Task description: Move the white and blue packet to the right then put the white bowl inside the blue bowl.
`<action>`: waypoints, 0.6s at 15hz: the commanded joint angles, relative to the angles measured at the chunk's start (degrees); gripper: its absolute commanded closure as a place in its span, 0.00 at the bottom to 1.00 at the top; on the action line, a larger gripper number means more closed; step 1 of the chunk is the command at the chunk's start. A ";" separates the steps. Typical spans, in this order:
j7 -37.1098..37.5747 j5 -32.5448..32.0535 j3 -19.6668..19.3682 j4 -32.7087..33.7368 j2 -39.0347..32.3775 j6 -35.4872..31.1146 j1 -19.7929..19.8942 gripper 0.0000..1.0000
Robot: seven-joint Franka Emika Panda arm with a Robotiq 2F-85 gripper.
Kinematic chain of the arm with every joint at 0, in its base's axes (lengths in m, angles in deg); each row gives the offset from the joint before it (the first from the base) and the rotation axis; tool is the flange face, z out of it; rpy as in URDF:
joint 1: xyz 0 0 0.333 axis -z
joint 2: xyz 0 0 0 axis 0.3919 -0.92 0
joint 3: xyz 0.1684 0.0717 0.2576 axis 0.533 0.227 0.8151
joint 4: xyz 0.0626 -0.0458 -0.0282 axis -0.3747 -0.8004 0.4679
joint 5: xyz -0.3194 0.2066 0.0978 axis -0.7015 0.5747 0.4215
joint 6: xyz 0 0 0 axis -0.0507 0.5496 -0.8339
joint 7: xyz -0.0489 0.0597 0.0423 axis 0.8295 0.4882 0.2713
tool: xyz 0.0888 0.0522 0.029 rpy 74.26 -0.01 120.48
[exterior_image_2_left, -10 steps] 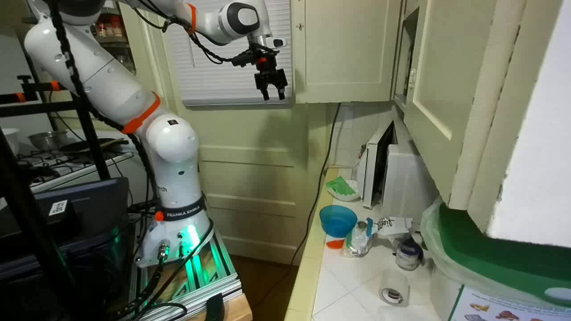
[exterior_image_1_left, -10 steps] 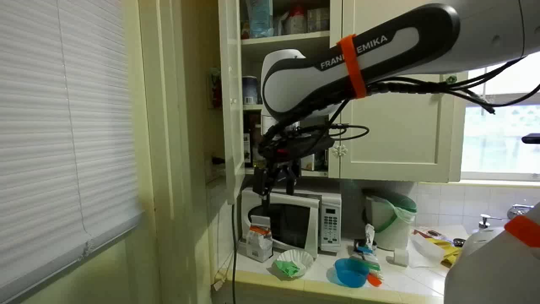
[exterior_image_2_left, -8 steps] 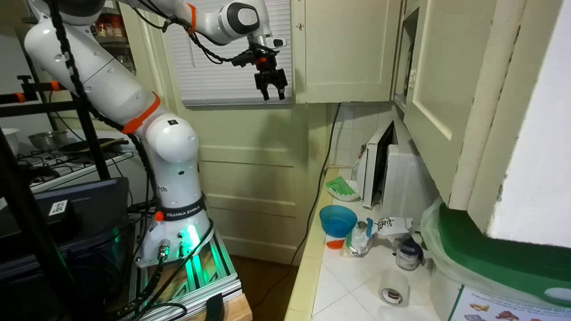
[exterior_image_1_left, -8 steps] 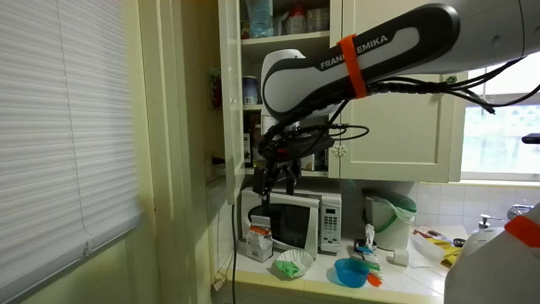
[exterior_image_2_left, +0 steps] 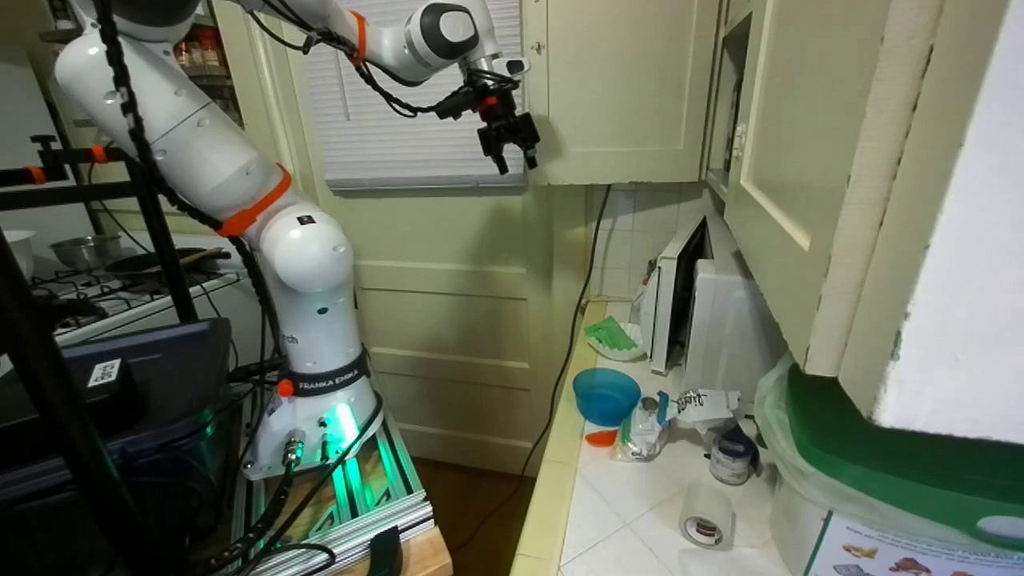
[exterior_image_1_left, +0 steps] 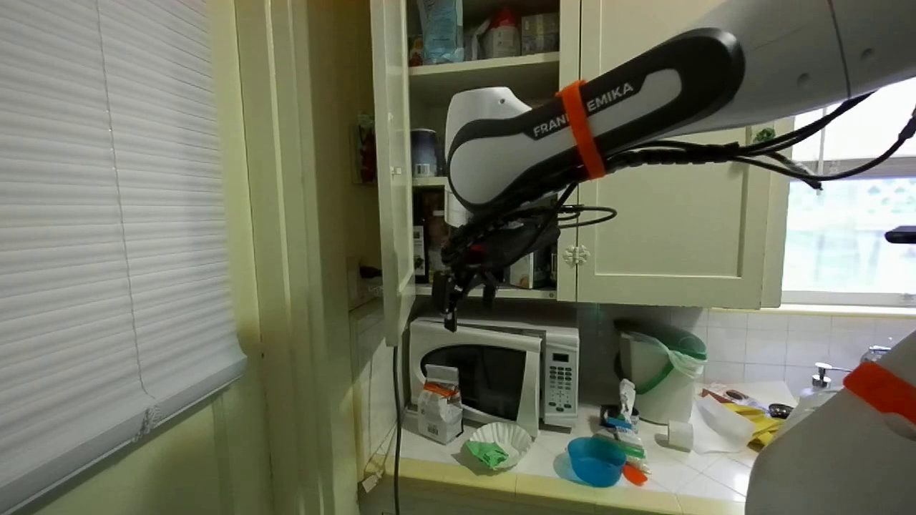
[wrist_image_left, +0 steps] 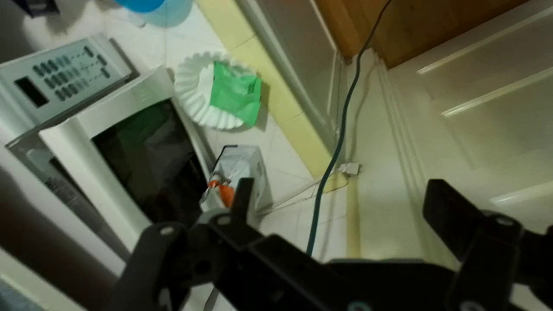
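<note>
In an exterior view, the white and blue packet (exterior_image_1_left: 627, 409), likely to be reached first, is seen on the counter (exterior_image_1_left: 715, 478) just beside the blue bowl (exterior_image_1_left: 597, 463), at four o'clock from the gripper (exterior_image_1_left: 469, 313), whose jaws are spread wide, nothing held.

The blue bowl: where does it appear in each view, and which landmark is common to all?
In an exterior view: blue bowl low, right of centre.
In an exterior view: blue bowl below and right of centre.
Wrist view: blue bowl cut by top edge, left of centre.
Shared landmark: the microwave.
</note>
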 commanded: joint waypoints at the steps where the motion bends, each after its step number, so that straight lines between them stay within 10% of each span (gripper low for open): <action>1: -1.71 -6.16 -1.66 4.27 -7.79 -9.08 2.75 0.00; 9: -8.89 -5.29 -7.82 10.19 -21.12 -18.33 3.89 0.00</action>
